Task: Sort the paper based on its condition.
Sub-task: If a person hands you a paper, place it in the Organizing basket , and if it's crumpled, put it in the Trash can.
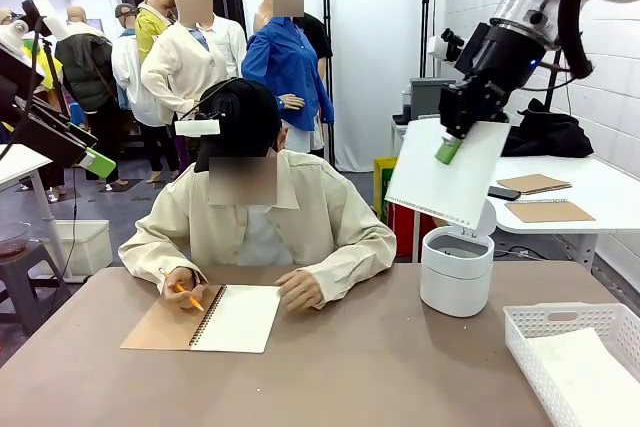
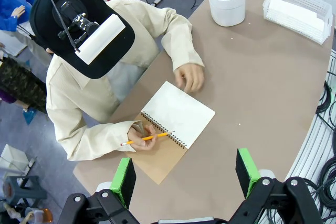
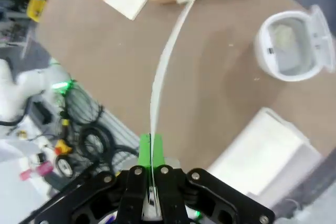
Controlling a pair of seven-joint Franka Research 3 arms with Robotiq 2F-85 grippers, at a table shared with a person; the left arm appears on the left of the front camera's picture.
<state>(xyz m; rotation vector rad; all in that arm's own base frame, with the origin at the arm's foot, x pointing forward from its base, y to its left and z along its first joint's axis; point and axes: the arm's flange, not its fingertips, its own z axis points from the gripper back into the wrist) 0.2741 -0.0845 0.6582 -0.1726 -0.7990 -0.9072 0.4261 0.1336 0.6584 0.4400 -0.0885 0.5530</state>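
The right gripper [image 1: 449, 150] is clamped on one sheet of paper [image 1: 447, 175] above one white bin [image 1: 456, 271]; the left gripper [image 2: 184, 174] hangs wide open, empty; one basket [image 1: 540, 325] holds more paper.

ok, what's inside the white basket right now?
The basket at the table's corner holds flat white paper, lying along its floor. It looks like a small stack, but how many sheets can't be told, and anything under them is covered.
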